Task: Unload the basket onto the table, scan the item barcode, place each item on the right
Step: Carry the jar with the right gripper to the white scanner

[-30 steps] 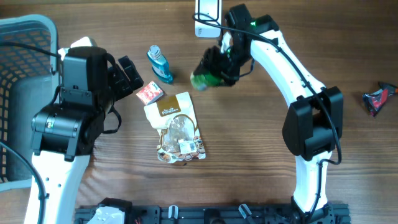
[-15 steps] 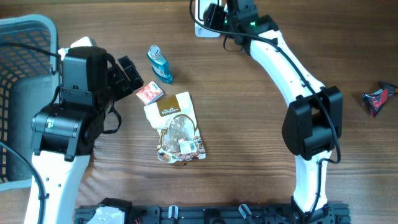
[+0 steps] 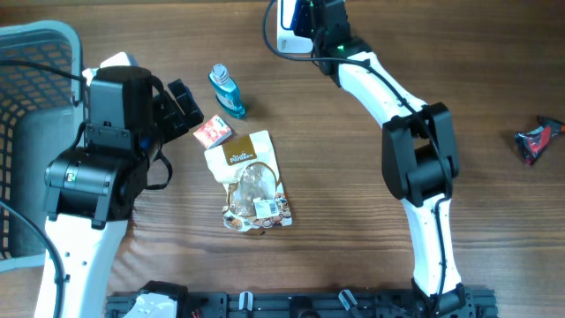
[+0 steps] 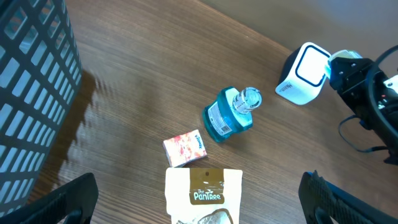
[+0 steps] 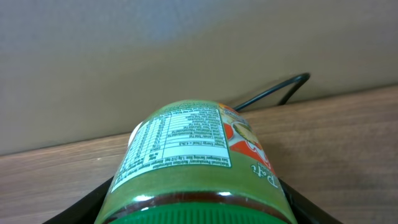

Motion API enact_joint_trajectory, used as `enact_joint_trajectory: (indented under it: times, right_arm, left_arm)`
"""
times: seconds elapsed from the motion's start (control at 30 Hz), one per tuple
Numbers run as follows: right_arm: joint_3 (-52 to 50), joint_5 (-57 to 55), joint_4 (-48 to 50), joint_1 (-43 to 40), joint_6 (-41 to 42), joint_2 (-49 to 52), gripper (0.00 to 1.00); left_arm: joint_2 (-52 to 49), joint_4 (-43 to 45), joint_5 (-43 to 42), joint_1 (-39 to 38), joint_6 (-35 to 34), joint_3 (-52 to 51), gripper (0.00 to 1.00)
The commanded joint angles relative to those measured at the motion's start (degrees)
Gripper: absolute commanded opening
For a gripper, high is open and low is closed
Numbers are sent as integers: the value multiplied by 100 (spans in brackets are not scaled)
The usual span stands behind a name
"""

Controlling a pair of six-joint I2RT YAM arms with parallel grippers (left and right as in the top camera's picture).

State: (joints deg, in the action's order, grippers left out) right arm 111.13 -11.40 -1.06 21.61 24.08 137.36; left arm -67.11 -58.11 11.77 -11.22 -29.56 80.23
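Wooden table overhead: right gripper is up against the white scanner at the far edge, and left gripper sits just beside a red box. Left wrist: jaws wide apart above pouch and blue bottle. Right wrist: fingers clamped on green-lidded jar, nutrition label facing up.

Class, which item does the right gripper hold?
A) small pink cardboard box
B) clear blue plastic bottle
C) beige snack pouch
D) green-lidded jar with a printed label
D: in the right wrist view the green-lidded jar with a printed label sits between the fingers of the right gripper.
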Motion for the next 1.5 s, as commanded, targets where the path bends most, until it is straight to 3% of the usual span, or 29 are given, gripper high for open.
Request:
enact_joint_trajectory:
  times: [0.0,0.63,1.0,1.2,1.47]
  right_arm:
    - [125,-407,372,68,-350,101,54]
    - [125,-1349,1781,507,-1832,616,54]
    - [125,-1637,1797,514,-1969,629,54]
    - [129,-2393,1978,702,-2739,570,56]
    - [129,-2983,1526,813,-2986,-306,55]
  left_arm:
    - [63,13,74,26,85,68,100]
    - [63,13,74,26,85,68,100]
    - [63,13,74,26,85,68,100]
    - [63,13,74,26,85,68,100]
    - [63,13,74,26,85,68,100]
